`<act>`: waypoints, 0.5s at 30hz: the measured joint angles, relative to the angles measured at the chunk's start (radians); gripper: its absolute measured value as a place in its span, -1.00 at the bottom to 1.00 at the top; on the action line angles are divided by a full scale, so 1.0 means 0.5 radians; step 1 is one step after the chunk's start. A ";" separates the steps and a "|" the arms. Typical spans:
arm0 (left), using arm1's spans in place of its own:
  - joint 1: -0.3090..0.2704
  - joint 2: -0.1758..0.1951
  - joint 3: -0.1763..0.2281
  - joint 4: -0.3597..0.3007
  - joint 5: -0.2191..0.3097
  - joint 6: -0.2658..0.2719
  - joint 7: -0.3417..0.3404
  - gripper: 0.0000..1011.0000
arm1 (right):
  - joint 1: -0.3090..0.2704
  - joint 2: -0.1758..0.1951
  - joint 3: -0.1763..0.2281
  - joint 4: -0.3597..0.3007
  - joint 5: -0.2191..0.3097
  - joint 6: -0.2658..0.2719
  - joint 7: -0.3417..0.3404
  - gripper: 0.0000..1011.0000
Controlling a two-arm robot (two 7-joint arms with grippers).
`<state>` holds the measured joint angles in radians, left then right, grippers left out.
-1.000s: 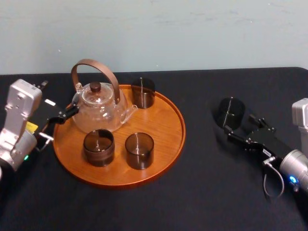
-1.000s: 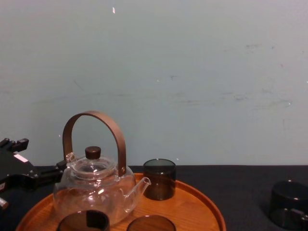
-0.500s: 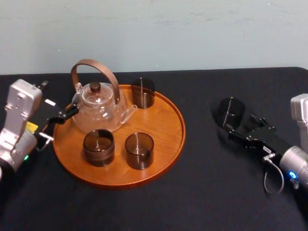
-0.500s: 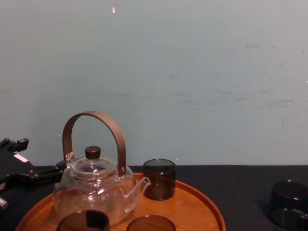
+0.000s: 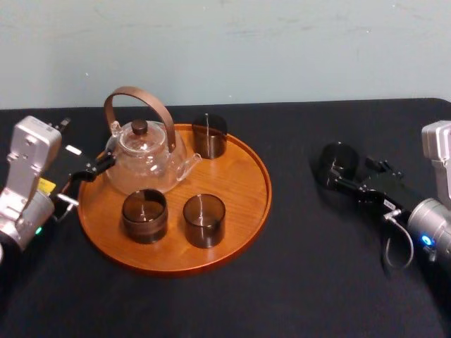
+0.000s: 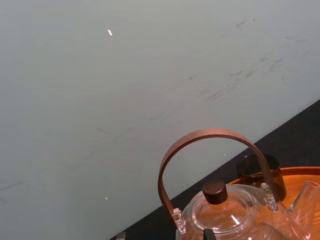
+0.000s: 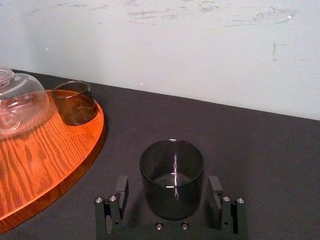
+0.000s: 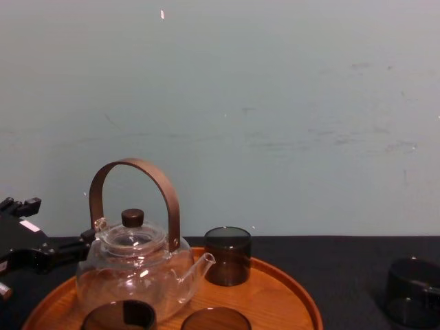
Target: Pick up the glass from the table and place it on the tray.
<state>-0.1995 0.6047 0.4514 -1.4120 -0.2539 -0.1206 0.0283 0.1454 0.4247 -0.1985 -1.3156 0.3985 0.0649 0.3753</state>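
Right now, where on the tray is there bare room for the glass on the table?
The tray is bare on its right side, between the back glass, the front-right glass and the rim. The left is crowded: teapot, front-left glass, and the left gripper beside the teapot. The open right gripper straddles the table glass.

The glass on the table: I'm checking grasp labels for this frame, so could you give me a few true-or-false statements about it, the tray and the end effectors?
1. The glass stands upright on the table, to the right of the tray. True.
2. The right end effector is shut on the glass. False: its fingers are open, one on each side of the glass with a gap.
3. The tray holds two glasses. False: it holds three other glasses and a teapot.
4. The left end effector sits by the teapot at the tray's left edge. True.
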 joint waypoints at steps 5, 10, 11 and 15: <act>0.000 0.000 0.000 0.000 0.000 0.000 0.000 0.98 | 0.024 0.003 -0.004 0.006 -0.013 0.015 -0.010 0.98; 0.000 0.000 0.000 0.000 0.000 0.000 0.000 0.98 | 0.053 0.003 -0.005 0.027 -0.020 0.029 -0.014 0.98; 0.000 0.000 0.000 0.000 0.000 0.000 0.000 0.98 | 0.064 0.002 -0.007 0.036 -0.023 0.032 -0.014 0.98; 0.000 0.000 0.000 0.000 0.000 0.000 0.000 0.98 | 0.094 -0.003 -0.013 0.069 -0.031 0.036 -0.014 0.98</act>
<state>-0.1995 0.6047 0.4514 -1.4120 -0.2539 -0.1205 0.0283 0.1926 0.4232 -0.2051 -1.2814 0.3831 0.0828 0.3685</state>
